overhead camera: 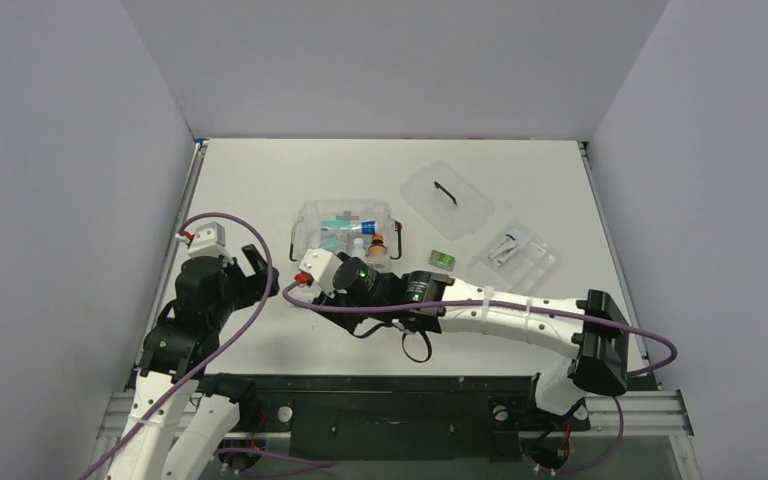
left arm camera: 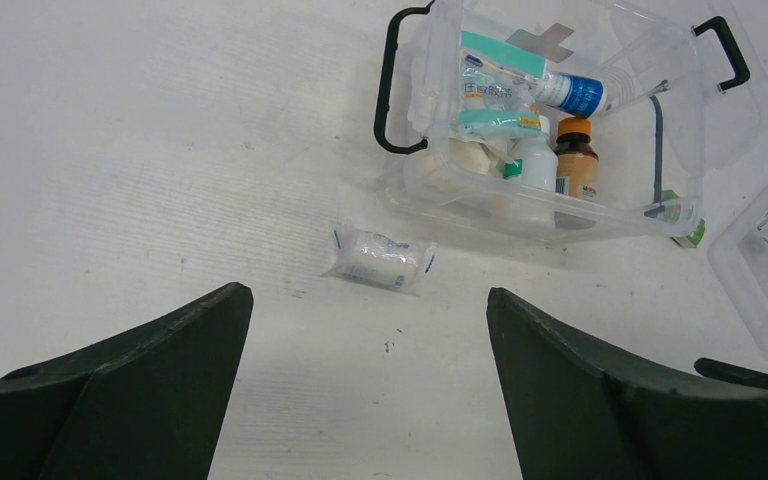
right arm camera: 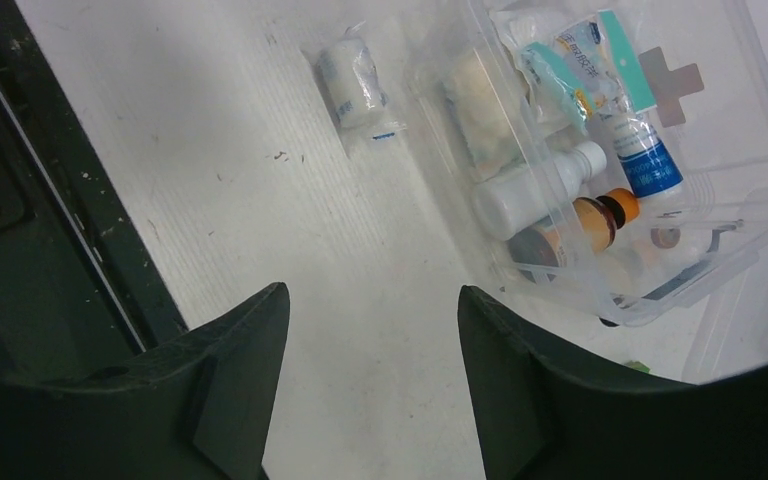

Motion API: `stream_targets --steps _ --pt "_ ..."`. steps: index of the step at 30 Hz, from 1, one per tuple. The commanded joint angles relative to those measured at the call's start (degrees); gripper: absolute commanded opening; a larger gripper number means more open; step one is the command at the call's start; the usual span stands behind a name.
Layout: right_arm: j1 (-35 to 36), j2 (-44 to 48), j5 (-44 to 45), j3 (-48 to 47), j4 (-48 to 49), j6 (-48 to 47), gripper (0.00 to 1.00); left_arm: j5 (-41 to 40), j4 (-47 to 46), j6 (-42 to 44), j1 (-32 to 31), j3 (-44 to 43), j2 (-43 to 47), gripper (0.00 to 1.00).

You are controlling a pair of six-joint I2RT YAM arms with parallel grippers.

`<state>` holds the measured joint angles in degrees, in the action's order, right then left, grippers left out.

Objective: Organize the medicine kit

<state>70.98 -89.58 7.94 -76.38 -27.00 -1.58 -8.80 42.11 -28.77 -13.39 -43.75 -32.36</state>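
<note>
The medicine kit (overhead camera: 310, 222) is a clear box with black side clips, standing open mid-table. It holds a brown bottle (left arm camera: 575, 160), a white bottle (left arm camera: 532, 165), a blue-labelled tube (left arm camera: 570, 92) and teal packets (left arm camera: 495, 100). The kit also shows in the left wrist view (left arm camera: 520, 215) and the right wrist view (right arm camera: 760, 150). A wrapped white gauze roll (left arm camera: 380, 258) lies on the table just outside the kit's near-left side, also seen in the right wrist view (right arm camera: 353, 80). My left gripper (left arm camera: 368, 295) is open and empty, short of the roll. My right gripper (right arm camera: 372, 292) is open and empty above bare table beside the kit.
The flat clear lid with black handle (overhead camera: 447, 198) lies right of the kit. A shallow clear tray (overhead camera: 517, 255) with small packets sits further right. A small green box (overhead camera: 443, 259) lies between them. The black base rail (right arm camera: 50, 200) runs along the table's near edge.
</note>
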Motion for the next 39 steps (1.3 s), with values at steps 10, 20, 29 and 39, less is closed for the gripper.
stream_targets --steps 10,20,29,39 --pt "2.3 -8.0 15.9 -0.7 11.4 2.3 0.83 -2.2 0.3 -0.8 0.4 -1.5 0.8 0.87" --pt "-2.6 -8.3 3.0 3.4 20.8 19.9 0.87 -2.1 0.0 -0.7 0.4 -1.3 1.8 0.87" --pt "0.4 -12.2 6.1 2.3 19.2 14.4 0.85 -1.9 -0.2 -0.6 0.4 -1.2 2.1 0.87" --pt "2.0 -15.3 5.4 4.3 27.3 -4.9 0.77 -2.5 -0.3 -0.7 0.4 -1.0 2.2 0.87"
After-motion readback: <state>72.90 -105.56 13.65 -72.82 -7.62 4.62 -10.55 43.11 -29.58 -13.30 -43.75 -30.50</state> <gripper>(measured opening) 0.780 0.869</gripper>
